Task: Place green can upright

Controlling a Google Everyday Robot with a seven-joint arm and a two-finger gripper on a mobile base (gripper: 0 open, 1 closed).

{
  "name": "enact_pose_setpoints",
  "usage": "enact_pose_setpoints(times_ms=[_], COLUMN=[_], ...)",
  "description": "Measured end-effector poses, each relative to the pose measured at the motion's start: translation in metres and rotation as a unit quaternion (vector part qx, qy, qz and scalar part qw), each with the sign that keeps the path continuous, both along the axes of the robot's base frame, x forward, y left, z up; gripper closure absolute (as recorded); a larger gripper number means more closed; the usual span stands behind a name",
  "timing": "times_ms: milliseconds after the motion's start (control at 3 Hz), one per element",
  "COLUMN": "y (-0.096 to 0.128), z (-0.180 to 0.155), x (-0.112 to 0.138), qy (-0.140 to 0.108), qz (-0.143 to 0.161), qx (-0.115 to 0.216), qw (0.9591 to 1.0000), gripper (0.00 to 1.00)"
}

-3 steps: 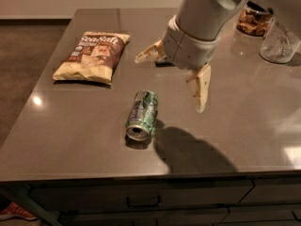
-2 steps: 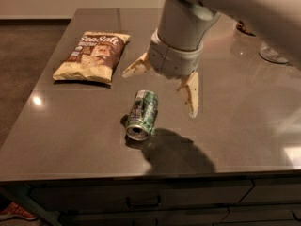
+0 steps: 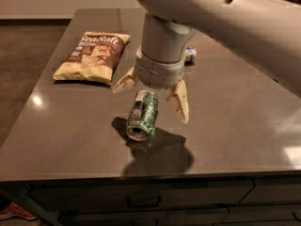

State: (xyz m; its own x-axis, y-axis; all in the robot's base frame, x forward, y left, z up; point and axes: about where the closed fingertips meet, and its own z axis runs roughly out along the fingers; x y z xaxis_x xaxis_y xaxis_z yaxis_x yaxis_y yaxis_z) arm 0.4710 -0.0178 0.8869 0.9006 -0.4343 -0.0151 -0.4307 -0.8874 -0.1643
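The green can (image 3: 142, 115) lies on its side on the grey counter (image 3: 235, 121), its silver top facing the front edge. It has a green patterned body and a white label patch. My gripper (image 3: 153, 95) hangs just above the can's far end, open, with one cream finger (image 3: 124, 80) to the can's left and the other finger (image 3: 180, 101) to its right. The fingers straddle the can and do not hold it. The big white arm fills the upper right of the view.
A Sea Salt chip bag (image 3: 91, 56) lies at the back left of the counter. A blue-and-silver can (image 3: 190, 54) shows partly behind the arm. The counter's front edge runs just below the green can, with drawers (image 3: 141, 200) beneath.
My gripper has moved left and down toward the green can and now straddles its far end. The can has not moved.
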Motion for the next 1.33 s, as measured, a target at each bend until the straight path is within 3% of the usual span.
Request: enact_pose_setpoints(times_ms=[667,1333], y=[0.020,0.031], z=[-0.022,-0.043], x=[-0.016,-0.015], qy=[0.017,0.032], qz=[0.042,0.075], qx=[-0.010,-0.034], qw=[0.9989,0.9961], gripper=[0.00,0.00])
